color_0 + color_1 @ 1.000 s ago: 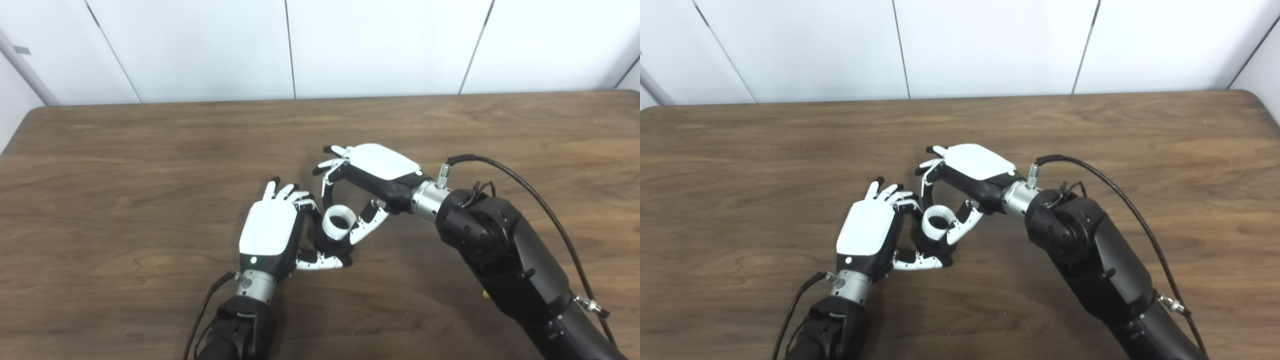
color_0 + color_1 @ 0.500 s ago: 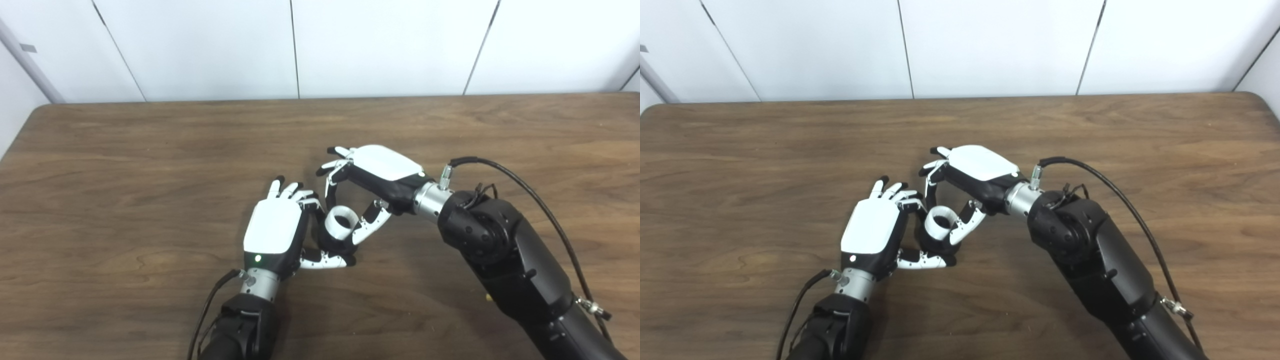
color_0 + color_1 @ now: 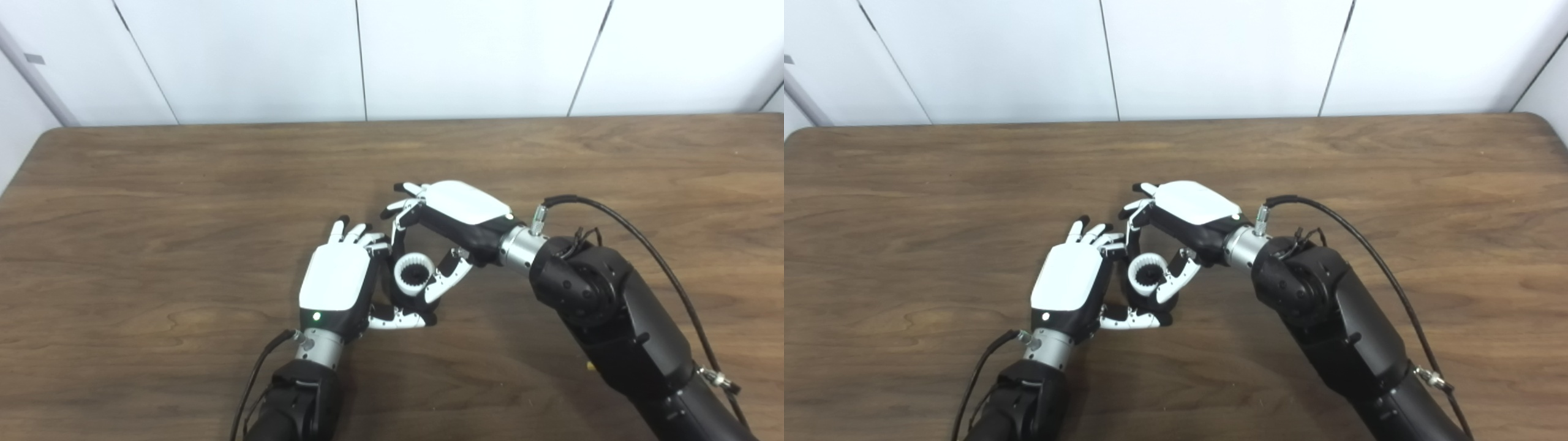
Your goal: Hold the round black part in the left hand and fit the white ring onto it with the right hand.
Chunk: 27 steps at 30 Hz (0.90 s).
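White ring (image 3: 414, 274) sits near the middle of the brown table (image 3: 153, 202), toothed on its inner face, opening turned up toward the cameras; beneath and around it a round black part (image 3: 398, 295) shows only as a dark mass, largely hidden, so the degree of seating cannot be told. To the left, the left robot hand (image 3: 338, 283) lies back-up, its thumb stretched under the black part and its fingers curled round the far side, clamped on that part. To the right, the right robot hand (image 3: 456, 215) arches over the ring, fingers (image 3: 399, 228) coming down on the ring's far edge and thumb (image 3: 446, 280) pressed against its near right edge, closed on the ring. A black cable (image 3: 643, 245) loops from the right wrist.
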Each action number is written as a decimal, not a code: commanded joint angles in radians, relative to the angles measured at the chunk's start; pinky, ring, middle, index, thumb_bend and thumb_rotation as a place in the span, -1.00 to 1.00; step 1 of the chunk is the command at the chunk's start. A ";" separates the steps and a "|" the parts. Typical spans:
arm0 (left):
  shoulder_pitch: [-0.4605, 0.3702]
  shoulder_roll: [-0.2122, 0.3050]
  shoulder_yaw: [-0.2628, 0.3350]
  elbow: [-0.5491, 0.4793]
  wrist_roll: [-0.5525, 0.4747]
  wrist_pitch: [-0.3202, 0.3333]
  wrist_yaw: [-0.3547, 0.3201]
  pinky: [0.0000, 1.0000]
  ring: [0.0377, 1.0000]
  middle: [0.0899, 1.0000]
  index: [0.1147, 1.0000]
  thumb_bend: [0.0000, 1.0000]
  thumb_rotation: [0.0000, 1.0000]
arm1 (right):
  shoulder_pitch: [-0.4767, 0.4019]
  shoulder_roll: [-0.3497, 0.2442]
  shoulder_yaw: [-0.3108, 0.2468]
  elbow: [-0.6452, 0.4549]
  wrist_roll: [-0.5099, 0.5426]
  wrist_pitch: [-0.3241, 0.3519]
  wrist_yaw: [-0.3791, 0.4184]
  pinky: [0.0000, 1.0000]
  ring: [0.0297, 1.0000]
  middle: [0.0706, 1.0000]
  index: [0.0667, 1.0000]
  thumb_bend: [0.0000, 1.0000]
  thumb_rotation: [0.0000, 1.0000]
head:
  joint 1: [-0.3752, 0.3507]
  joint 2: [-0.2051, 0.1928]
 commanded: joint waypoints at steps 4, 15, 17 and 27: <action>0.002 -0.007 -0.026 0.024 0.015 -0.013 -0.029 1.00 0.77 0.52 -0.16 0.05 -0.89 | -0.022 0.008 -0.008 -0.023 0.000 -0.014 -0.025 1.00 1.00 0.68 -0.11 0.05 -0.73 | 0.002 0.005; 0.001 -0.007 -0.027 0.021 0.018 -0.010 -0.038 1.00 0.78 0.52 -0.16 0.05 -0.89 | -0.010 0.001 -0.009 -0.013 -0.001 -0.020 -0.030 1.00 1.00 0.67 -0.11 0.05 -0.73 | 0.001 0.006; 0.000 -0.005 -0.029 0.024 0.024 -0.013 -0.031 1.00 0.77 0.52 -0.16 0.05 -0.89 | -0.010 -0.002 -0.013 -0.012 0.001 -0.015 -0.027 1.00 1.00 0.67 -0.11 0.05 -0.73 | 0.001 0.006; 0.001 -0.004 -0.032 0.023 0.032 -0.009 -0.035 1.00 0.77 0.51 -0.17 0.05 -0.89 | -0.005 -0.012 -0.024 0.000 0.002 -0.004 -0.025 1.00 1.00 0.69 -0.11 0.05 -0.72 | 0.000 0.007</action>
